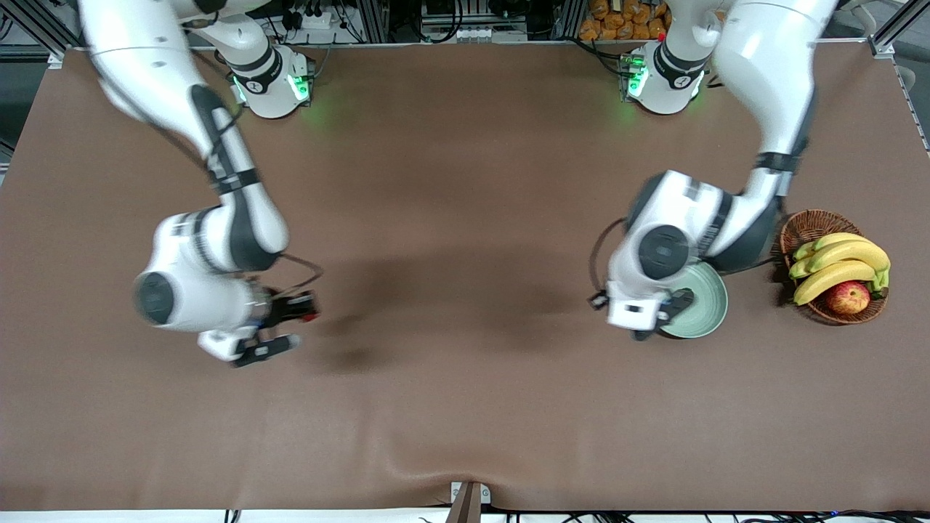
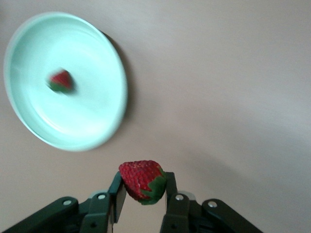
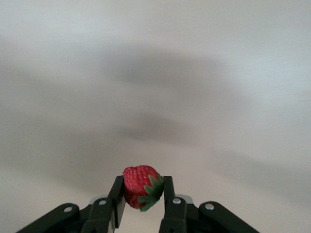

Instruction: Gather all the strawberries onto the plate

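**Two berries in the air, one already on the plate**

Front view: the left arm's wrist covers a good chunk of the mint plate (image 1: 708, 305), so you can't see what's in it from here. The left gripper (image 1: 654, 323) is mostly tucked under its own wrist by the plate's edge. The right gripper (image 1: 290, 327) hangs over bare table toward the right arm's end, a speck of red at its tip. A basket (image 1: 814, 225) with bananas (image 1: 835, 265) and an apple (image 1: 848, 296) sits just beside the plate.

Left wrist view: the fingers (image 2: 116, 194) are clamped on a strawberry (image 2: 141, 179). The plate shows whole, holding a blurry second strawberry (image 2: 60, 81).

Right wrist view: the fingers (image 3: 116, 196) are pinched on a third strawberry (image 3: 141, 187), over smeared tabletop.
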